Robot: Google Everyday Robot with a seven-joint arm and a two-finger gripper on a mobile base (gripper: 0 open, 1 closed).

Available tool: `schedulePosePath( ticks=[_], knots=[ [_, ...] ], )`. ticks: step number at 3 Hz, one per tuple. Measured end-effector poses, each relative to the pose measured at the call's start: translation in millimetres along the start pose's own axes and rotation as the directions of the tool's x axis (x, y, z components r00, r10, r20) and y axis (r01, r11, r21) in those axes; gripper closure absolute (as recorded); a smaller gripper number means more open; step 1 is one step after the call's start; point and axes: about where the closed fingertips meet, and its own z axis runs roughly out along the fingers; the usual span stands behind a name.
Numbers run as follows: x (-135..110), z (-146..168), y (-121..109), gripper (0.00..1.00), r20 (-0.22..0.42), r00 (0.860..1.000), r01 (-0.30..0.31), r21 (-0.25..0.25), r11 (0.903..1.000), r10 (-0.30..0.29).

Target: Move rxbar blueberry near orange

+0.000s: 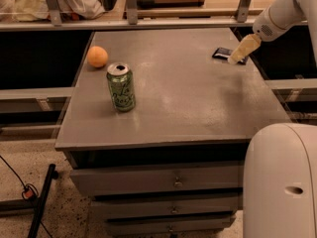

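Rxbar blueberry (222, 52) lies flat at the far right of the table (188, 108), well apart from the orange (97, 56) at far left, with the tool (236, 56) poised over it, apparently for pickup, its grip state not discernible.

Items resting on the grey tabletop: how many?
3: round orange fruit far left; green soda can in front of it; dark flat snack bar far right, partly behind the claw.

Lab or test workspace, not a home: grey metal drawer cabinet (188, 98) used as a bench, speckled concrete floor (69, 217), loose black cable (14, 179) at 8 o'clock, metal rail (148, 22) at 12. Pale robot gripper (237, 49) hangs at 2 o'clock over the cabinet top.
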Motion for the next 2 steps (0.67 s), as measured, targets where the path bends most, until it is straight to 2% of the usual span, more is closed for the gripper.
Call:
schedulePosePath(
  ticks=[1,2],
  knots=[
    [-1,9,-1,0.0,0.047,0.997,-0.065,-0.016,0.9978,0.066],
    [-2,20,1,0.0,0.087,0.991,-0.094,-0.043,0.9946,0.098]
  ],
)
